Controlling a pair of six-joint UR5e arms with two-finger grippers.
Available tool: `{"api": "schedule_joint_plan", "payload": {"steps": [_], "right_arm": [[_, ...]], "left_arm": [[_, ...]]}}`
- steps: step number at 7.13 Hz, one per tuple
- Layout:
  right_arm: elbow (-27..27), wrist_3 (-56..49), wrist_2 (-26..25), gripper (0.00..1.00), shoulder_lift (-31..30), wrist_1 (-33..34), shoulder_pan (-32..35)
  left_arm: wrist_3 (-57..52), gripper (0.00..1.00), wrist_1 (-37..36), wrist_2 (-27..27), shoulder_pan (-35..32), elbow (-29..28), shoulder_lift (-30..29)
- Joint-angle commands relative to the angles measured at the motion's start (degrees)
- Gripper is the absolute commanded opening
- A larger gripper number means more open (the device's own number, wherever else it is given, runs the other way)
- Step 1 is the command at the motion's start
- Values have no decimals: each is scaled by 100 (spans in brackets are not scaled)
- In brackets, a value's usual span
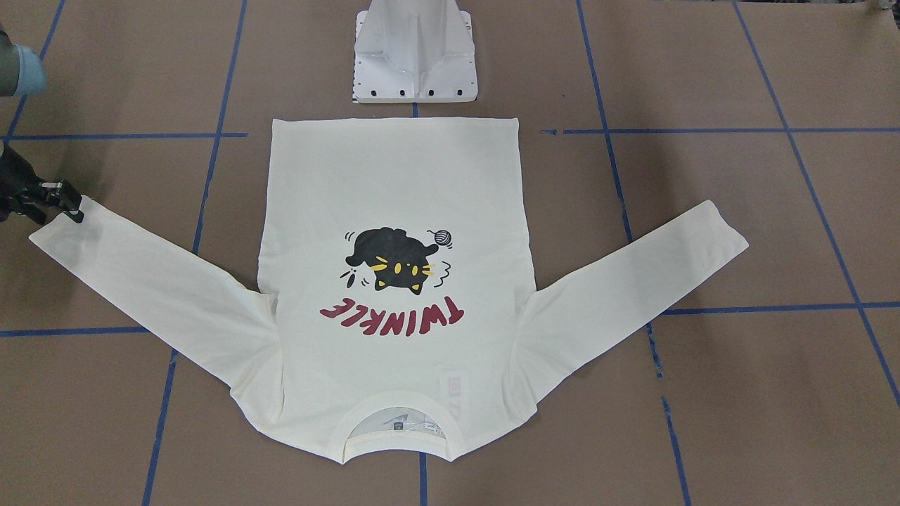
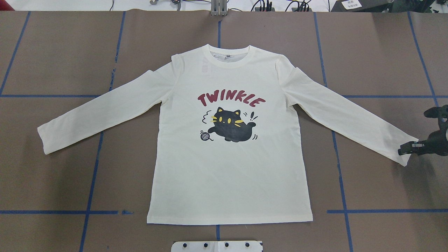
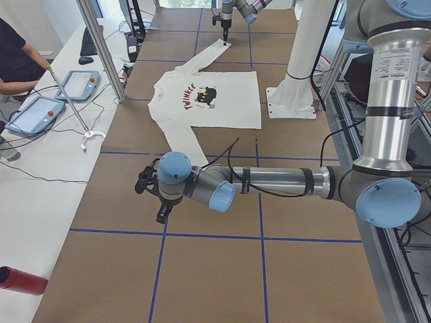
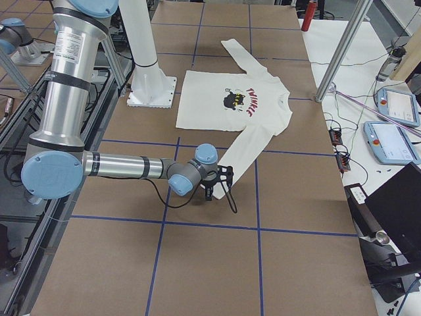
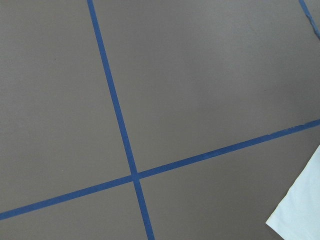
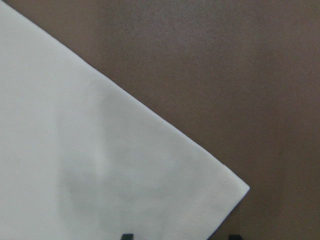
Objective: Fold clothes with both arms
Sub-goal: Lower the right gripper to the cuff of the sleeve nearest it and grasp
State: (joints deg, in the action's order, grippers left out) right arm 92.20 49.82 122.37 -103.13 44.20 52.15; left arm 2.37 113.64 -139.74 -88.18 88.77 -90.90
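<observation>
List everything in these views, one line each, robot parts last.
Shirt: one, cream-white with a black cat and dark-red TWINKLE print, spread flat and print-up mid-table, sleeves out.
Table: one, brown with a blue tape grid, under everything.
Pedestal: one, white, just beyond the shirt's hem.
Bottle: one, red, on the white side bench.
Pendants: two, grey-blue, on that bench.
Operator: one, dark top, at the bench, partly cut off.
Arms: two, grey with light-blue caps, the right one at a sleeve end, the left one held over bare table.
Right gripper: one, black, closing, at the right cuff.
Left gripper: one, black, over bare table beyond the left cuff; open or shut cannot be told.
</observation>
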Motion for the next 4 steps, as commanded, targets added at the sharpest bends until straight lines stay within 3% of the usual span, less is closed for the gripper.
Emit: {"api": "schedule_joint_plan", "payload": {"steps": [1, 4], "right_arm": [[26, -7, 15, 5, 20, 10, 49], [105, -7, 173, 0, 64, 19, 251]], "left_arm": [[0, 100, 0, 0, 3, 0, -7], [0, 100, 0, 0, 3, -8, -7]]}}
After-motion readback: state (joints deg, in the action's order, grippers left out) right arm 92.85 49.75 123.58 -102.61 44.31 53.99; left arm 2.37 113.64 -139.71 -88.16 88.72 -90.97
